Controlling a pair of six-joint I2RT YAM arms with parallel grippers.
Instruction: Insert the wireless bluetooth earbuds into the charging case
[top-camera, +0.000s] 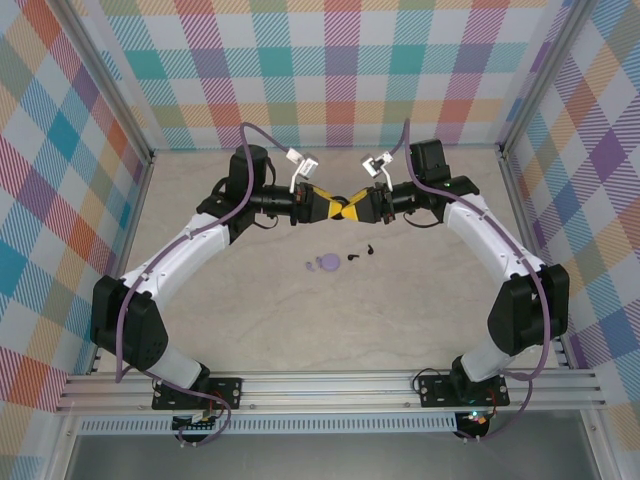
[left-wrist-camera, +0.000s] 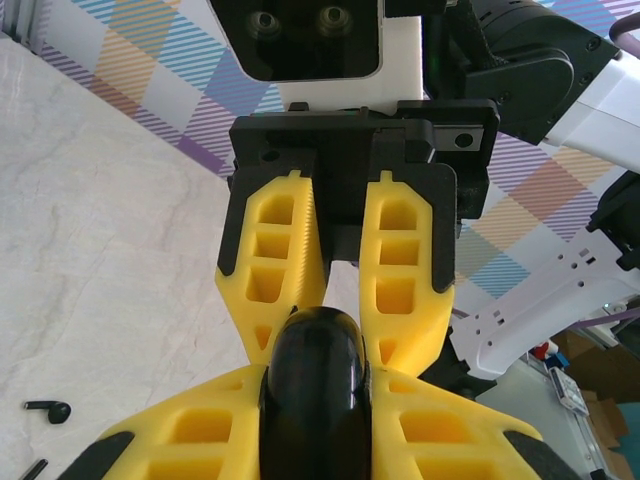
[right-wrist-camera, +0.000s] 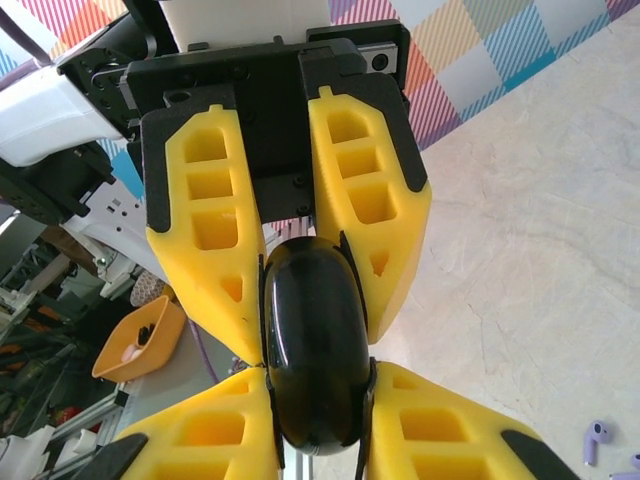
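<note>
Lavender plastic, another set's case (top-camera: 325, 263) lay flat near the middle of the table (top-camera: 440, 320). A small lavender bit (top-camera: 307, 265) lay just beside it toward the left edge. Whether its lid was up, the top view did not tell. The two black earbuds (top-camera: 352, 258) lay loose just beside the lavender case toward the right edge, near each other but apart, and neither was in a case.

Above the table, a little toward the far edge from these, the arms met nose to nose. The left gripper (left-wrist-camera: 318, 372) was clamped on their glossy black charging case. The right gripper (right-wrist-camera: 317, 368) was closed on the same case from the opposite side, its pads against the rim.

The step in hand looked like a hand-over of the black case, or a two-sided pull on it; which one, I could not tell. To do it well, one gripper had to keep a firm hold while the other moved slowly, since the glossy curve could slip from the ribbed pads. The black case was best kept off the line above the earbuds, so a drop would not scatter them. If put down, it belonged near the black earbuds.
</note>
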